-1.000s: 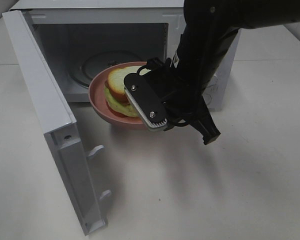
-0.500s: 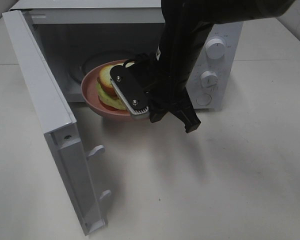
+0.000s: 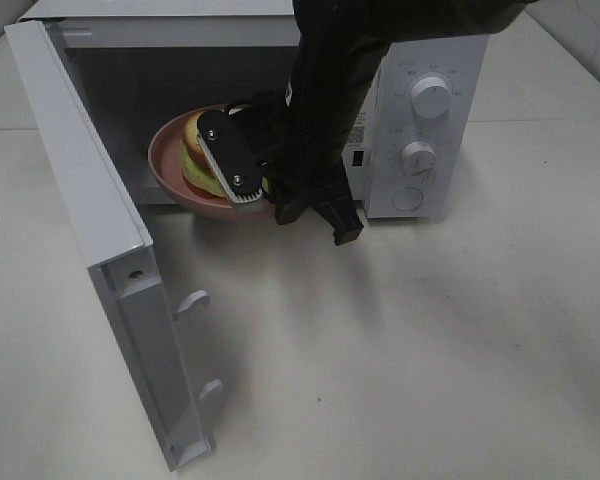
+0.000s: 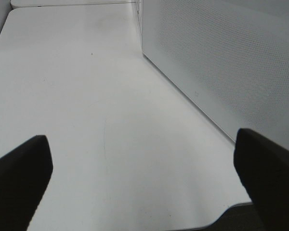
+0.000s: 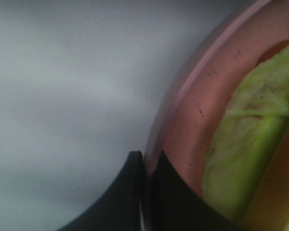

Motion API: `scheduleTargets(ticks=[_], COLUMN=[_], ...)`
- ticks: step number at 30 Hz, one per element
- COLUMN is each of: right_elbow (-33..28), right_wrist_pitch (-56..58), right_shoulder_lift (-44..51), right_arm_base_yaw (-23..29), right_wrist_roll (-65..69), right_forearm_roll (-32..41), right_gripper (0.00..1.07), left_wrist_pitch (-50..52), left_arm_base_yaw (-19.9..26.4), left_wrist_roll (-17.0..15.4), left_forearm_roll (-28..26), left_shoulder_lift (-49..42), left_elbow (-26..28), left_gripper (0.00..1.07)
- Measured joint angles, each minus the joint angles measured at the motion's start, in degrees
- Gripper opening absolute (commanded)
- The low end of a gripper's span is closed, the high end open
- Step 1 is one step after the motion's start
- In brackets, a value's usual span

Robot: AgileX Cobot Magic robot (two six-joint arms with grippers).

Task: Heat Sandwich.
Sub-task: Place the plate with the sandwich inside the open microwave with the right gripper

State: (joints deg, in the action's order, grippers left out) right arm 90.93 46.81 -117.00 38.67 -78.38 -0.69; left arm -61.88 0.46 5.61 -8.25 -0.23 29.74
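The sandwich (image 3: pixel 193 150), white bread over pale green lettuce, lies on a round pink plate (image 3: pixel 164 160). My right gripper (image 3: pixel 242 190) is shut on the plate's near rim and holds it at the mouth of the open microwave (image 3: pixel 420 110), partly inside the cavity. The right wrist view shows my right gripper (image 5: pixel 145 166) pinching the plate rim (image 5: pixel 192 120), with the lettuce edge (image 5: pixel 250 154) beside it. My left gripper (image 4: pixel 142 142) is open and empty over bare table, next to a perforated microwave wall (image 4: pixel 221 62); it does not show in the exterior view.
The microwave door (image 3: pixel 90 220) stands wide open to the left, its latch hooks facing right. The control knobs (image 3: pixel 428 97) are on the microwave's right. White table (image 3: pixel 430 350) lies in front.
My right gripper has carried the plate and sandwich left and back, from in front of the microwave opening to partly inside the cavity.
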Motion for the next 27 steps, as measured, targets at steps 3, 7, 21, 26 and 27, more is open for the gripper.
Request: scheduleTargets(ticks=[3, 7, 21, 26, 27], right_elbow=[2.2, 4.8, 14.8, 17.9, 18.4], right_wrist_pitch=[0.3, 1.3, 4.5, 4.6, 4.7], right_shoulder_lift=[-1.5, -3.0, -9.1, -11.9, -12.4], right_arm_base_yaw=[0.0, 0.0, -0.5, -0.6, -0.6], right_wrist_roll=[1.3, 2.1, 5.4, 7.1, 7.5], right_forearm_roll=[-0.9, -1.3, -3.2, -3.6, -3.6], right_gripper=[0.0, 0.0, 0.0, 0.0, 0.0], left_wrist_pitch=[0.0, 0.0, 0.0, 0.0, 0.0], left_arm_base_yaw=[0.0, 0.0, 0.0, 0.0, 0.0], left_wrist_roll=[0.0, 0.0, 0.0, 0.0, 0.0], left_forearm_roll=[0.0, 0.0, 0.0, 0.0, 0.0], left_shoulder_lift=[0.0, 0.0, 0.0, 0.0, 0.0], left_elbow=[0.0, 0.0, 0.0, 0.0, 0.0], left_gripper=[0.98, 0.98, 0.98, 0.98, 0.98])
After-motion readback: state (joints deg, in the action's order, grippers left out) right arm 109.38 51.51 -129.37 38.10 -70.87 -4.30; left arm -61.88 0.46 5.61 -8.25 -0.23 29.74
